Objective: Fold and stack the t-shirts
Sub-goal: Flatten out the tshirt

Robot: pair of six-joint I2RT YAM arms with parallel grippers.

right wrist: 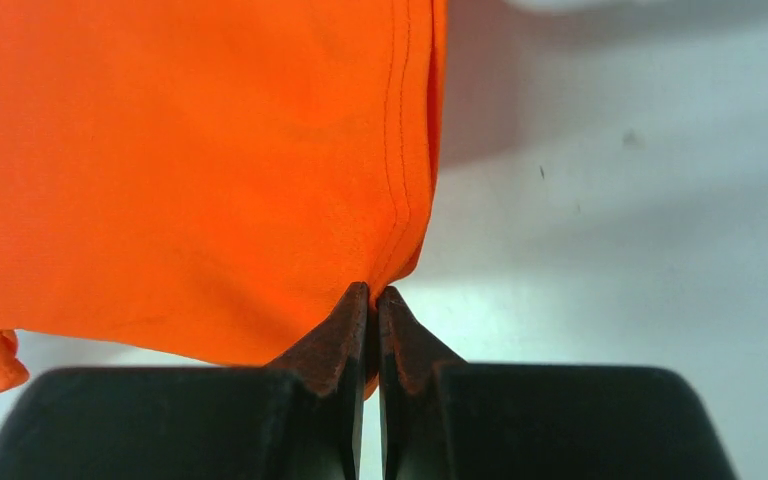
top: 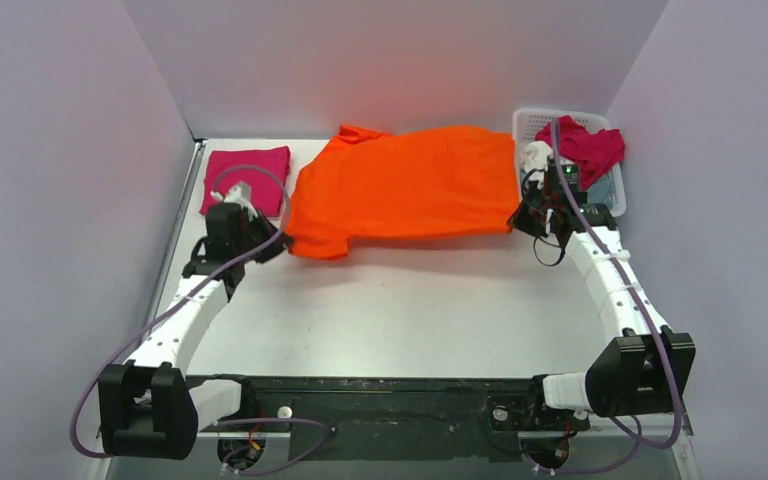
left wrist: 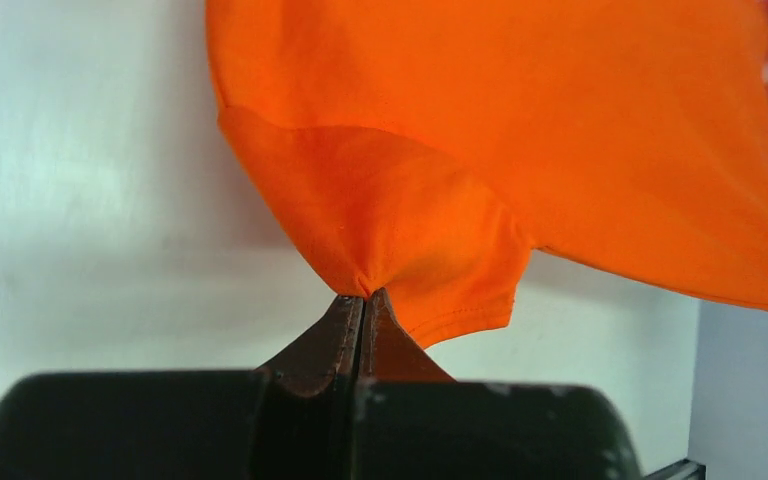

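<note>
- We see the orange t-shirt (top: 410, 185) spread wide over the table (top: 410, 320), pulled out between our two arms.
- Our left gripper (left wrist: 363, 298) is pinched tight on the short sleeve at the left end of that shirt.
- Our right gripper (right wrist: 373, 292) is clamped on the stitched hem at its right end.
- A folded magenta-pink t-shirt (top: 246, 178) lies flat just left of the orange one.
- Just right of it stands the white basket (top: 532, 122), with a crimson t-shirt (top: 590, 148) bunched inside.
</note>
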